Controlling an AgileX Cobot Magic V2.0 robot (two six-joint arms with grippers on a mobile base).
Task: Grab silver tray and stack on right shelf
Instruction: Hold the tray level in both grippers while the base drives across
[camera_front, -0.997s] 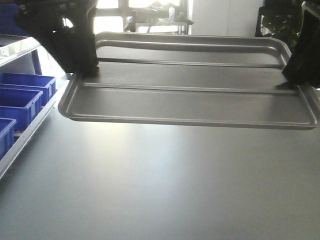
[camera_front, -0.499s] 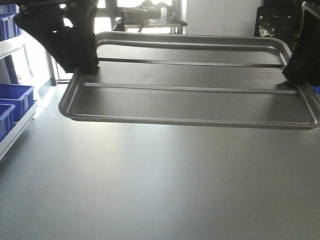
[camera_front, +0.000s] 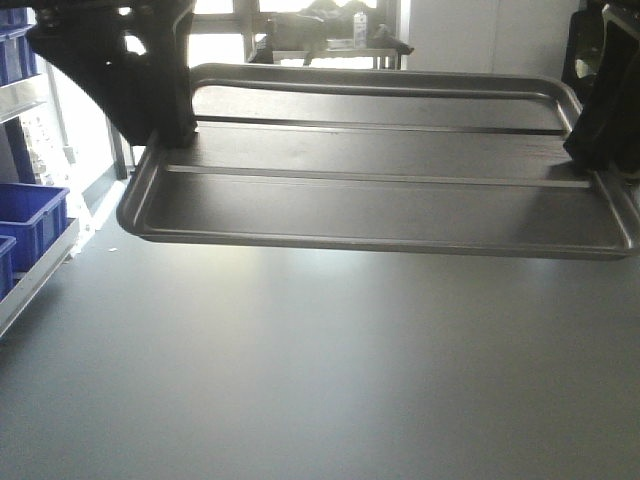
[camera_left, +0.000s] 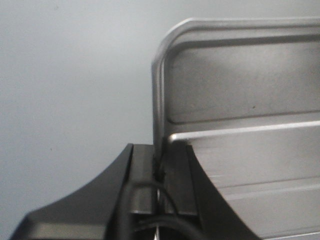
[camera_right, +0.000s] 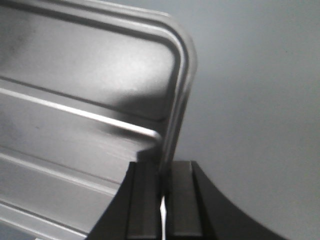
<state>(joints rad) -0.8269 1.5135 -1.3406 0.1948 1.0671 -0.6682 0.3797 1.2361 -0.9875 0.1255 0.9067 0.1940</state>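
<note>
The shiny rectangular silver metal tray (camera_front: 380, 205) was held level above the grey surface (camera_front: 320, 380). Left end effector (camera_front: 172, 140) and right end effector (camera_front: 592, 162) each clamped an opposite end rim.

It looked like a workshop or stockroom. Blue plastic storage bins (camera_front: 30, 212) sat on a metal rack (camera_front: 42, 268) left of and below the left gripper (camera_front: 172, 138). A smooth grey surface (camera_front: 320, 380) spread beneath it. Beyond it, bright windows (camera_front: 215, 45) backed a cluttered workbench (camera_front: 330, 48).
</note>
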